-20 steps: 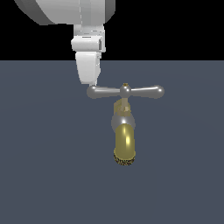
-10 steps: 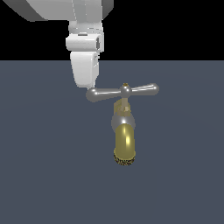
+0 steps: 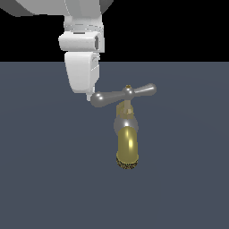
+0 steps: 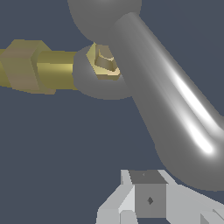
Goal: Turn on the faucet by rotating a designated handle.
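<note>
The faucet (image 3: pixel 127 145) stands mid-scene in the exterior view, with a yellow-brass down-curved spout, a dark mesh tip and a silver collar. The handle (image 3: pixel 123 95) is a silver crossbar on top, tilted so that its bulb on the exterior view's left sits lower than the other. My gripper (image 3: pixel 90 95) hangs from above with its fingers together, its tip touching that left bulb from the side. In the wrist view the handle's arm (image 4: pixel 170 109) runs down the right half of the frame, a brass nut shows beside it, and my gripper (image 4: pixel 148 201) sits right against the near bulb.
A flat dark grey-blue floor (image 3: pixel 188 188) lies all around the faucet. The background above the horizon is black. Nothing else shows.
My gripper has moved down and slightly to the exterior view's left, pushing the bulb. The handle has rotated: its left arm swung lower, its right arm rose.
</note>
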{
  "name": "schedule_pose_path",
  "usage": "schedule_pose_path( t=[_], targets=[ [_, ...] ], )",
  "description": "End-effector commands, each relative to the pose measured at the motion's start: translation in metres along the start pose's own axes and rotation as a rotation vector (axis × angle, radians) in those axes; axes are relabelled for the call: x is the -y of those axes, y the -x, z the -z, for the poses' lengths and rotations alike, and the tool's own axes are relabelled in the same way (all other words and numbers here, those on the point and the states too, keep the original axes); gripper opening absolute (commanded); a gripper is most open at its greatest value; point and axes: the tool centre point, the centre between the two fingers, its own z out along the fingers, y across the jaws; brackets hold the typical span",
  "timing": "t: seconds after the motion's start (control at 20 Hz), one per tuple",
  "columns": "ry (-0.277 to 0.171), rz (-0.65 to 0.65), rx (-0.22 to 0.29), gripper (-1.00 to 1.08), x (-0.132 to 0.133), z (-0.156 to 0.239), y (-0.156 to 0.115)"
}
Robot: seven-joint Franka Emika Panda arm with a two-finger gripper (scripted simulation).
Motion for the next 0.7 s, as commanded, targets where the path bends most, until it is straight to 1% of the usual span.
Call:
schedule_pose_path(
  t=[0.0, 0.05, 0.65],
  targets=[
    [0.005, 0.002, -0.002, -1.00, -0.008, 0.000, 0.001],
    [0.001, 0.002, 0.000, -1.00, -0.003, 0.000, 0.001],
    [0.002, 0.002, -0.001, -1.00, -0.034, 0.000, -0.022]
  ],
)
